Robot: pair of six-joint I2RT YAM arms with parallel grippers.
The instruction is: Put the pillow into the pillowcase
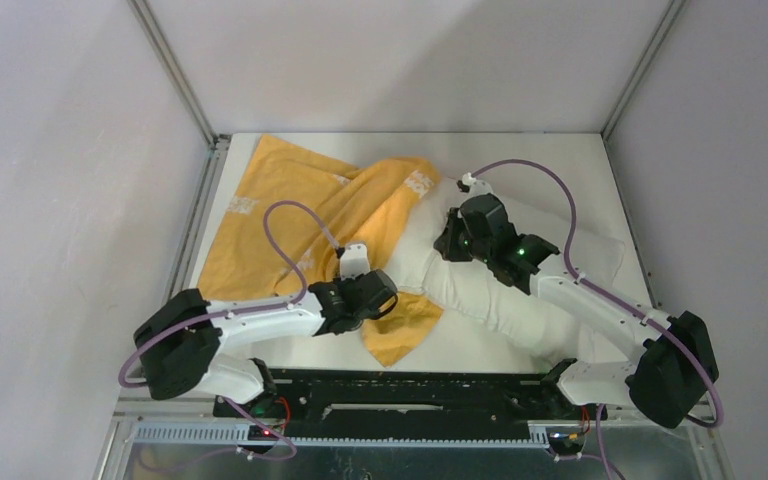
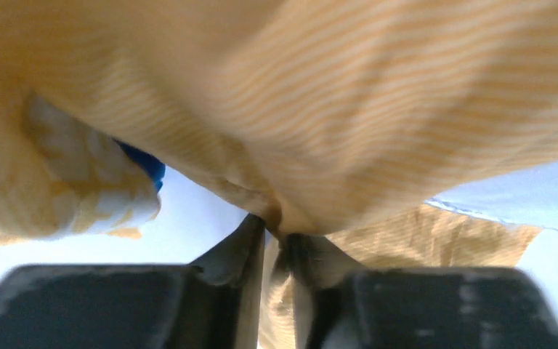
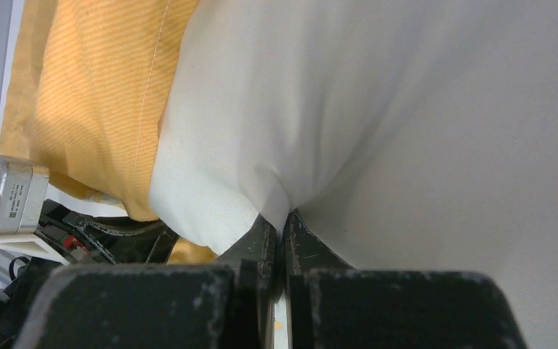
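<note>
pillow (image 1: 500, 290): on desk (image 1: 580, 160), left end under pillowcase (image 1: 290, 210) edge, mostly outside.
pillowcase: spread left of pillow, overlapping it.
left end effector (image 2: 275, 233): narrow, pinching pillowcase hem beside pillow.
right end effector (image 3: 285, 222): clamped on pillow cover.
risk: hem may slip the thin pinch; mouth would close, pillow bunching outside.

pillowcase (image 1: 290, 210): orange-yellow, really fine pale stripes up close, white lettering patches, lil peek of bright blue on the other face | pillow (image 1: 470, 295): plain white all over | table (image 1: 580, 170): white-ish | arms (image 1: 260, 318): white shells, black joints | cables (image 1: 525, 162): purple
</note>
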